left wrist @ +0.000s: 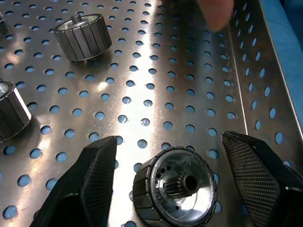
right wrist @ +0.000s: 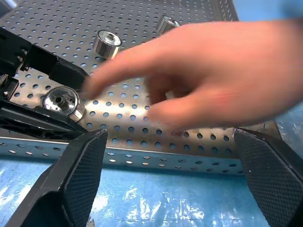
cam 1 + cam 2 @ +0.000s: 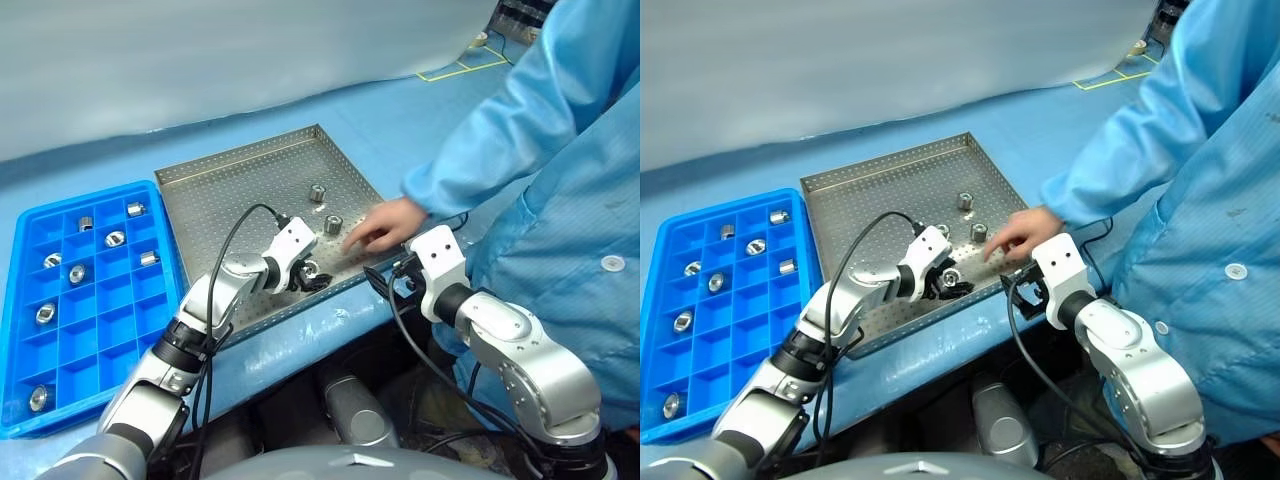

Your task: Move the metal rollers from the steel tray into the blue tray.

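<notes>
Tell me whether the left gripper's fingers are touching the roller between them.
Apart. In the left wrist view both fingers stand clear of the roller, with perforated steel tray floor showing in each gap.

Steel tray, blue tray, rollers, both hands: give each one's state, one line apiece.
Steel tray: holds four rollers.
Blue tray: eight rollers in separate compartments.
Roller: on the steel tray, between the left hand's fingers, not gripped.
Left hand: open around that roller.
Right hand: open, empty.
Person's hand: over the steel tray.

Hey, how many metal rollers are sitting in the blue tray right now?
8 metal rollers in the blue tray: six across its far half, one midway by the left wall, one in the near left corner.
</notes>
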Controlling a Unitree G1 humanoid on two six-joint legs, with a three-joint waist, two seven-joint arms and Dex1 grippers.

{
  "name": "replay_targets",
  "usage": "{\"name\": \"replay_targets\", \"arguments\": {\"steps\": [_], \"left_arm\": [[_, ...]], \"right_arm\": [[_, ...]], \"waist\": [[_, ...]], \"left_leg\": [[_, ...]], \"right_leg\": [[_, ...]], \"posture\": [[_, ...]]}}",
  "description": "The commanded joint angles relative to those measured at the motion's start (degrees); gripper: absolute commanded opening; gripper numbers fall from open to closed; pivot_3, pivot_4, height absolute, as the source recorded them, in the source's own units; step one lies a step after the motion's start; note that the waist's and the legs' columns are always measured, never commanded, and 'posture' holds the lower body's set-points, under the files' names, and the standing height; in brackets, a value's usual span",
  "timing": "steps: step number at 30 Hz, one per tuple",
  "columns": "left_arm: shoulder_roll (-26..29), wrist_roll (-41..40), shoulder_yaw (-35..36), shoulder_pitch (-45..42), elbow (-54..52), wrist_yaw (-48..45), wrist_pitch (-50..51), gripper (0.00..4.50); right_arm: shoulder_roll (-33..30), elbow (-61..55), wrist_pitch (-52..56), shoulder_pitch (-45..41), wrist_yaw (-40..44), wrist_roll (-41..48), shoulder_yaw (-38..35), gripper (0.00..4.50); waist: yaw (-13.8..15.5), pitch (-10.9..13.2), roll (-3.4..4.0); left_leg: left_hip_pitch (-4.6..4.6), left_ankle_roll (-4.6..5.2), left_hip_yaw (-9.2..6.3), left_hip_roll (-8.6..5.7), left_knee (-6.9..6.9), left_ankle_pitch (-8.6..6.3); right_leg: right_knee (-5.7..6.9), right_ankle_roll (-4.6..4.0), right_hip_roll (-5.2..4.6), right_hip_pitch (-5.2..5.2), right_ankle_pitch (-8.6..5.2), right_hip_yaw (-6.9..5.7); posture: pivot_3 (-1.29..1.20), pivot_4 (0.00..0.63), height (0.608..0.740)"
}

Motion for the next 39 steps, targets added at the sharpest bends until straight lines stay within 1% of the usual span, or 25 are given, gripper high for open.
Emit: {"name": "replay_targets", "arguments": {"steps": [1, 23, 39], "left_arm": [[-0.2, 0.8, -0.2, 0.2, -1.6, 0.6, 0.3, 2.63], [-0.2, 0.0, 2.2, 0.7, -2.5, 1.7, -0.3, 2.63], [-0.3, -0.6, 3.1, 1.0, -3.2, 2.3, -0.5, 2.63]], "right_arm": [[-0.3, -0.9, -0.4, -0.5, 0.1, 0.2, -0.6, 4.50], [0.0, 0.6, -1.0, -1.8, 0.4, -0.2, 0.7, 4.50], [0.0, 1.5, -1.1, -2.5, 0.6, -0.1, 0.9, 4.50]], "waist": [[0.0, 0.0, 0.00], [0.1, 0.0, 0.00], [0.6, 0.0, 0.00]], "left_leg": [[0.00, 0.00, 0.00, 0.00, 0.00, 0.00], [0.03, 0.01, 0.03, -0.01, 0.00, 0.00], [0.03, 0.01, 0.04, -0.02, 0.00, 0.01]], "right_leg": [[0.00, 0.00, 0.00, 0.00, 0.00, 0.00], [0.01, 0.01, 0.01, 0.01, 0.01, 0.07], [0.01, 0.03, 0.01, 0.01, 0.02, 0.08]], "posture": [[-0.39, 0.150, 0.740], [-0.38, 0.150, 0.740], [-0.37, 0.150, 0.740]]}}
